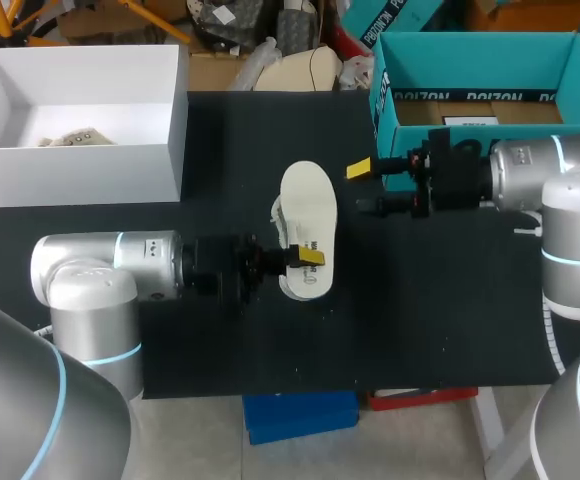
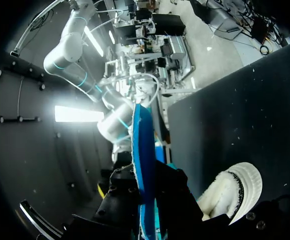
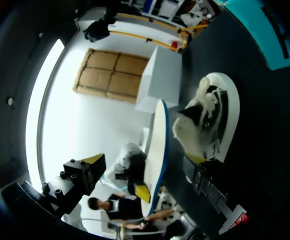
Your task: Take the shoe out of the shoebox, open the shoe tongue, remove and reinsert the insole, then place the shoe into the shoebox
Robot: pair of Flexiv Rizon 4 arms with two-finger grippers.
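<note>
Above the shoe (image 2: 235, 189), at the middle of the table (image 1: 450, 300), the insole (image 1: 308, 205) is held flat and roughly level by the left gripper (image 1: 308, 258). Its jaws are closed on the near end of the insole from above and below. The shoe lies on the table under the insole, so that in the head view only a strip of its upper is seen beside the insole's edge. The right gripper (image 1: 362, 188) hangs beside the insole's far half, apart from it and near the teal box (image 1: 470, 50). Its jaws are spread wide and nothing is held between them. A white box (image 1: 80, 175) stands open at the far left of the table. The insole is judged to be fully out of the shoe, so reinsertion is taken as the step in hand. For a clean reinsertion, the free end of the insole is to be tipped downward and aimed into the shoe's opening, not laid flat onto the collar. The shoe is likely to slide when pushed, so it is best steadied by the right gripper at the collar, with the tongue drawn clear. The insole is to be released only once its last end is seated, since a thin insole is expected to fold if pressed early.
</note>
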